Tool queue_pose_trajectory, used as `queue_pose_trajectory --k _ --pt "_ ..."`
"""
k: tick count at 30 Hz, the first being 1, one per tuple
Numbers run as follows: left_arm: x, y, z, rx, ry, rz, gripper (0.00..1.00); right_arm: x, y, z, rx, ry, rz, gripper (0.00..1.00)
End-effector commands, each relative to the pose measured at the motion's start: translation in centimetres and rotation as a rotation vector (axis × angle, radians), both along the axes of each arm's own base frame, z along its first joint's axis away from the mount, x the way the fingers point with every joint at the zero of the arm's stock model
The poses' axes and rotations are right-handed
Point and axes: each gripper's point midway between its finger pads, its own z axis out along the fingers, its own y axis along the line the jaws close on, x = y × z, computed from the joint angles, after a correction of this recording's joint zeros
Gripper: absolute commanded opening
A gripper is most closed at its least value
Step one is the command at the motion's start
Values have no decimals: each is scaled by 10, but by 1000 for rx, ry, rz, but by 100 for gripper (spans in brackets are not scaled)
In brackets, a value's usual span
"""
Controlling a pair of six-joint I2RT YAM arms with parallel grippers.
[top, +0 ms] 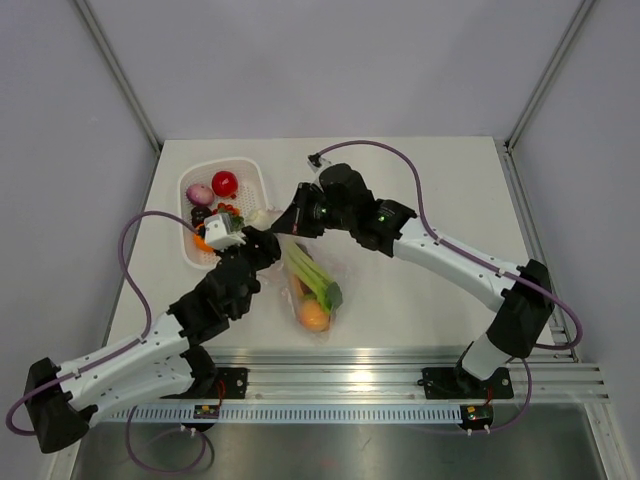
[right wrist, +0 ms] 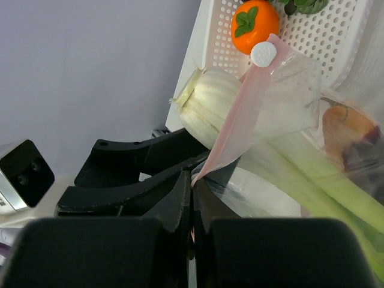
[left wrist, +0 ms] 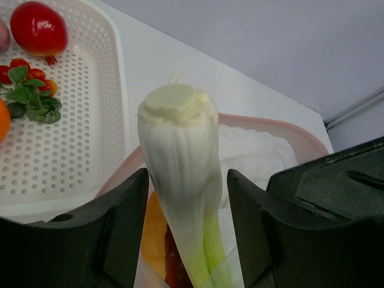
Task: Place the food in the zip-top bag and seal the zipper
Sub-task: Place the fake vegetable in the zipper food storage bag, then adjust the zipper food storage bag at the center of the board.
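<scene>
The clear zip-top bag (top: pixel 338 268) lies mid-table with an orange (top: pixel 314 318) and other food inside. The green-and-white celery stalk (top: pixel 312 275) lies in it, its white end (left wrist: pixel 180 138) poking out of the mouth. My left gripper (left wrist: pixel 186 177) is open, its fingers (left wrist: pixel 120 228) standing either side of the celery with gaps. My right gripper (right wrist: pixel 192 180) is shut on the pink zipper strip (right wrist: pixel 240 114) below its white slider (right wrist: pixel 263 54), holding the mouth edge up. The strip also arcs behind the celery in the left wrist view (left wrist: pixel 282 126).
The white slotted basket (top: pixel 262 185) stands left of the bag and holds a red tomato (top: pixel 225 183), a purple onion (top: pixel 200 193), an orange toy fruit (right wrist: pixel 254 25) and small leafy pieces (left wrist: pixel 27 90). Both grippers (top: pixel 275 235) crowd the bag's mouth beside the basket.
</scene>
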Motion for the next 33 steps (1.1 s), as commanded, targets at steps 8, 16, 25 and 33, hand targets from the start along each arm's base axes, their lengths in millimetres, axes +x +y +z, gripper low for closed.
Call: queue_pose_trajectory --k 8,16,25,33 --pt "-16 45 78 18 -146 38 37 -19 -10 50 92 -157 55 2" --pt "-16 66 64 46 -62 69 73 -25 -17 64 110 -205 74 2" --pt "-11 42 32 2 149 -97 70 -26 -25 69 95 -242 66 2" --pt "-14 29 11 -14 264 -165 69 -26 -25 69 89 -248 66 2"
